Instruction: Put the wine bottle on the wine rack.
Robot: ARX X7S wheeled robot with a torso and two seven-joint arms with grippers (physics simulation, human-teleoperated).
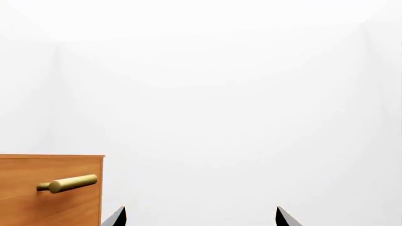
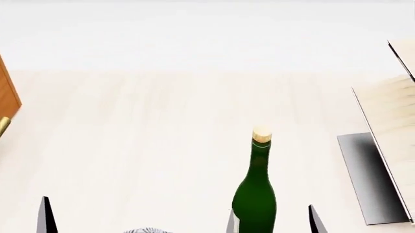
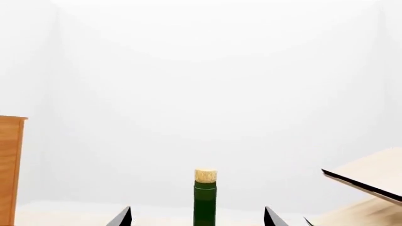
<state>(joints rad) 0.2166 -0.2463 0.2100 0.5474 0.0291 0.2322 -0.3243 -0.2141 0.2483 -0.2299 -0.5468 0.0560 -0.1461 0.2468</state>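
Open pale surface (image 2: 143, 145) is seen across the middle, with the brown cabinet (image 2: 8, 99) at the far left edge. The wine bottle (image 2: 255, 194) stands upright beyond the right gripper's (image 2: 272, 222) spread fingers (image 2: 316, 221). The wine rack (image 2: 389, 145) closes off the right side.

Little of the robot shows. Each tool ends in two thin, flat black fingers tapering to sharp points: the left tool (image 1: 201, 217) and the right tool (image 3: 197, 219) look alike. In the head view, a rounded grey-and-white patterned part (image 2: 147, 230) peeks up at the bottom edge.
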